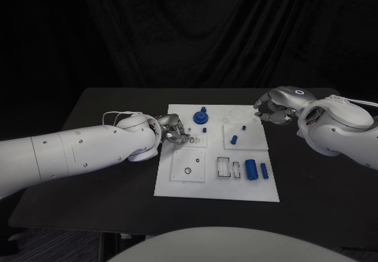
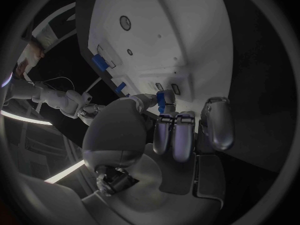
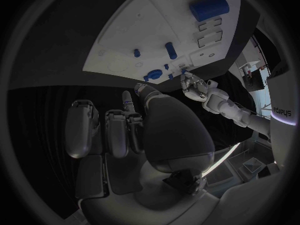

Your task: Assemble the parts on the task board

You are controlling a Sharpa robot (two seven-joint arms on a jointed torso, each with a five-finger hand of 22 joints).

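Note:
The white task board lies in the middle of the table. On it stand a blue knob, a small blue stub, a blue peg and a tiny blue piece. A thick blue cylinder and a thin one lie at its right side. My left hand hovers over the board's upper left part. In the left wrist view it pinches a small blue part between thumb and fingertip. My right hand hangs by the board's far right corner, fingers curled in on nothing.
The board has a round ring recess and two rectangular slots in its near half, and a faint circle at the far edge. Bare black table surrounds the board.

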